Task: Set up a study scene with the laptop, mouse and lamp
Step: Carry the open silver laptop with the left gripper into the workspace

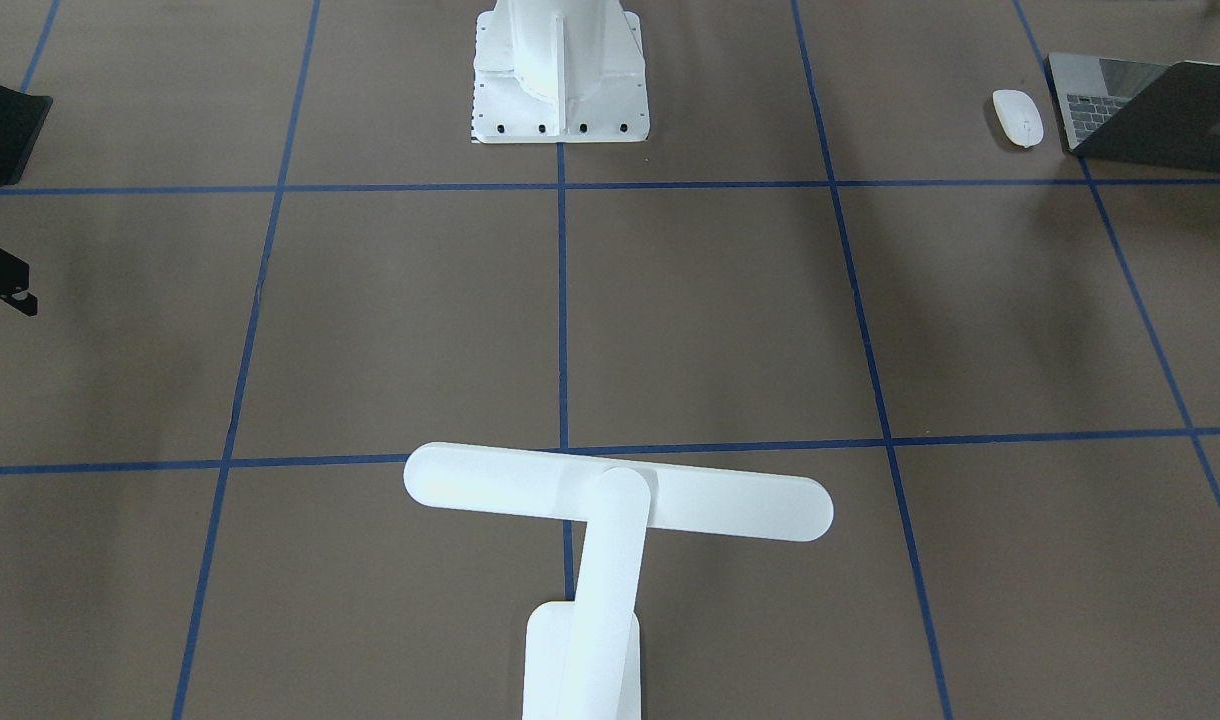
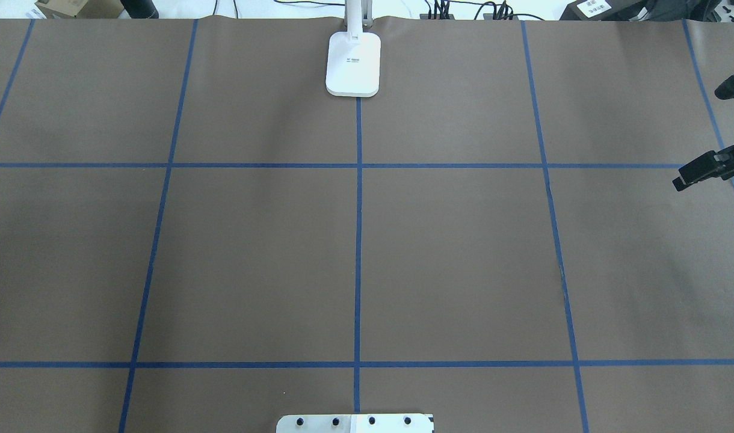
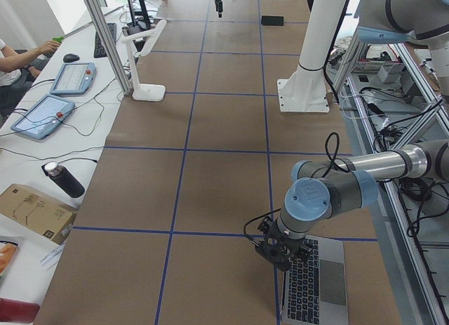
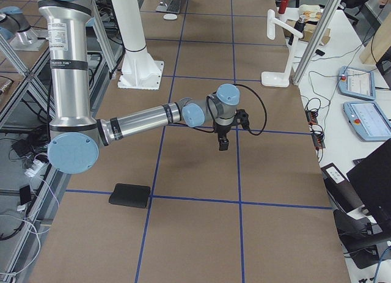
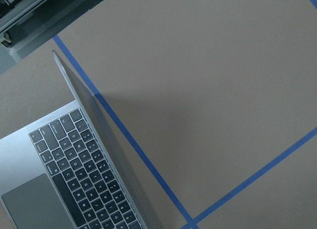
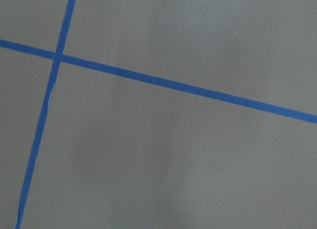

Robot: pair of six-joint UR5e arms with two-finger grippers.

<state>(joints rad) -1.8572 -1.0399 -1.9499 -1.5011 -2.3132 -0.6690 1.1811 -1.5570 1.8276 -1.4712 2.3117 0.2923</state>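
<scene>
- The laptop (image 1: 1140, 115) sits open at the front view's upper right, the mouse (image 1: 1017, 117) just left of it.
- The lamp (image 1: 610, 500) stands at lower centre.
- The left gripper (image 3: 280, 253) hangs by the laptop's corner and the right gripper (image 4: 223, 142) over the table (image 4: 195, 167); both are wide open.

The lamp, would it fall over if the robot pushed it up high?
Probably, yes. The lamp stands tall on a thin arm with a long head sticking out sideways, so a high push would likely tip it. Its flat base looks small, so pushing low seems safer. It looks stiff, not floppy.
</scene>
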